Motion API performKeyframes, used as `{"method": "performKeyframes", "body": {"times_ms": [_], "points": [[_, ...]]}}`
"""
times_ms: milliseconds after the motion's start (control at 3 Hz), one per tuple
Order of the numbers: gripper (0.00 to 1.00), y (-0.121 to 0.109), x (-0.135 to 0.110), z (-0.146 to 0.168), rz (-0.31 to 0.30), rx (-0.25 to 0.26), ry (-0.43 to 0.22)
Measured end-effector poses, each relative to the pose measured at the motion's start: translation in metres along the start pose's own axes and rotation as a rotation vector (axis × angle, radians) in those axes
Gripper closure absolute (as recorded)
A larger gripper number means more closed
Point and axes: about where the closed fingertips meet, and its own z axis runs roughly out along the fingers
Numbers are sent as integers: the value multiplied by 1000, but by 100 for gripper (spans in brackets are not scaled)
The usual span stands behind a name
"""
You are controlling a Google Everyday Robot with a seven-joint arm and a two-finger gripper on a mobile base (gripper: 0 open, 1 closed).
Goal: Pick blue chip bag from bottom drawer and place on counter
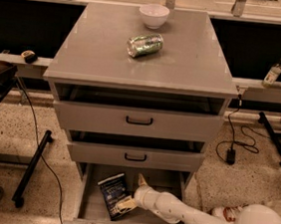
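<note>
The blue chip bag (113, 195) lies flat on the floor of the open bottom drawer (88, 206), left of centre. My gripper (133, 192) reaches into the drawer from the right on a white arm. One finger (125, 203) rests on the bag's lower right corner, the other (142, 180) points up and away from it, so the fingers are spread open. The counter (97, 49) is the grey top of the cabinet, well above the gripper.
A crushed green-silver can (144, 44) and a white bowl (153, 15) sit on the counter. The two upper drawers (138, 120) stand slightly open above the gripper. A bottle (273, 73) stands on the right ledge. Cables (235, 144) and a black stand (30, 170) lie on the floor.
</note>
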Motion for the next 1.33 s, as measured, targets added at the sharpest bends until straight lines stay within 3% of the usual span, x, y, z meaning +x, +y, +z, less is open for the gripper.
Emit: {"method": "performKeyframes", "body": {"times_ms": [333,1000,1333], "points": [[0,-6,5,1,-7,24,10],[0,4,45,36,67,-112,67],[0,8,61,49,71,-162,108]]}}
